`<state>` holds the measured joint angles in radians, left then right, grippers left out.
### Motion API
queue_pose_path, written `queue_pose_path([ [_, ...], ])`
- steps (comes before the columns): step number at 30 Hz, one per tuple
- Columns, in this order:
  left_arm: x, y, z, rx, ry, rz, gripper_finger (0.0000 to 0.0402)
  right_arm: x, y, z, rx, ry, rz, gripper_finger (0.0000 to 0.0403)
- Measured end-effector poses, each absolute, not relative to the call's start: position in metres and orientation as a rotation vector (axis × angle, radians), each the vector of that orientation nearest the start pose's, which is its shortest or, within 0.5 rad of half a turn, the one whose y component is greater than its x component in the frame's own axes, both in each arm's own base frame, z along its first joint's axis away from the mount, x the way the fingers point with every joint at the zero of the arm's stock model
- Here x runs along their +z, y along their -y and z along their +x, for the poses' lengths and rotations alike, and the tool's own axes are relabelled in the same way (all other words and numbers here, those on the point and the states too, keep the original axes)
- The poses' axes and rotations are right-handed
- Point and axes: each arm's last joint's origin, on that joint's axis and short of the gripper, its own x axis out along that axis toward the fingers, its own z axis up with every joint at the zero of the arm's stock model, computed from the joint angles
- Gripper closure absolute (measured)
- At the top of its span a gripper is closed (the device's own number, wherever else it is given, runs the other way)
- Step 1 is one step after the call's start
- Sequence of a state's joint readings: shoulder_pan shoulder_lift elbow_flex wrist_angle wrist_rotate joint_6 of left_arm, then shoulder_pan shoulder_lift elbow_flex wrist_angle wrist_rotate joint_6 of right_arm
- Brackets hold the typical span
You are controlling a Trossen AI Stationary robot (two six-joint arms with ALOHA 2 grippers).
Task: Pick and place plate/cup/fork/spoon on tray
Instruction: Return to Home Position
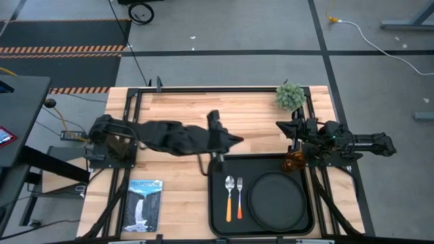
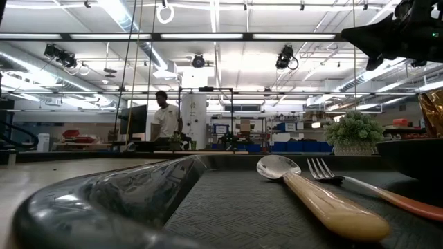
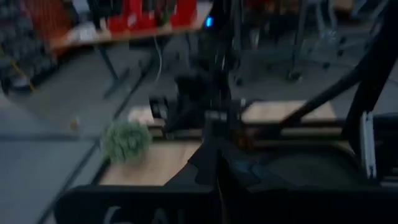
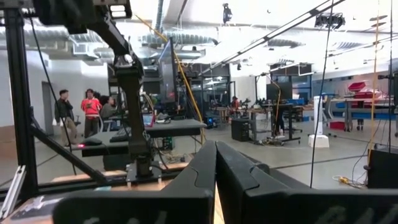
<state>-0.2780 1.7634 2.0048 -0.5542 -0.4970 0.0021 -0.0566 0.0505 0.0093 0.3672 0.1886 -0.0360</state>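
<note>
Nearest my low camera, the large black rectangular tray (image 2: 104,200) already carries the yellow-handled spoon (image 1: 230,193), orange-handled fork (image 1: 239,196) and round matte black plate (image 1: 277,198), cutlery lying lengthwise, heads toward the table's far edge. My right gripper (image 1: 300,146) is closer to the translucent amber cup (image 1: 294,162), upright just inside the tray's far right corner; its fingers are pressed together, as are the left gripper's (image 1: 234,139).

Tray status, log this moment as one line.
tray: plate, spoon, fork on it | cup in its far right corner | right claw shut, beyond cup | left claw beyond tray's far edge
</note>
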Motion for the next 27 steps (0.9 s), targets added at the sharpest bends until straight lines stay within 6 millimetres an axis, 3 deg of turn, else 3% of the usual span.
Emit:
queue_pose_path([
  [6, 0.501, 0.084, 0.33, 0.203, -0.092, 0.1, 0.0392, 0.198, 0.011, 0.094, -0.248, 0.323, -0.014, 0.0391],
  [12, 0.528, 0.076, 0.293, 0.199, -0.015, 0.068, 0.0392, 0.198, 0.011, 0.094, -0.246, 0.325, -0.014, 0.0389],
  [17, 0.531, 0.084, 0.278, 0.154, -0.036, 0.079, 0.0392, 0.198, 0.011, 0.094, -0.246, 0.325, -0.014, 0.0388],
  [27, 0.534, 0.095, 0.273, 0.134, -0.014, 0.097, 0.0392, 0.198, 0.011, 0.094, -0.246, 0.325, -0.015, 0.0387],
])
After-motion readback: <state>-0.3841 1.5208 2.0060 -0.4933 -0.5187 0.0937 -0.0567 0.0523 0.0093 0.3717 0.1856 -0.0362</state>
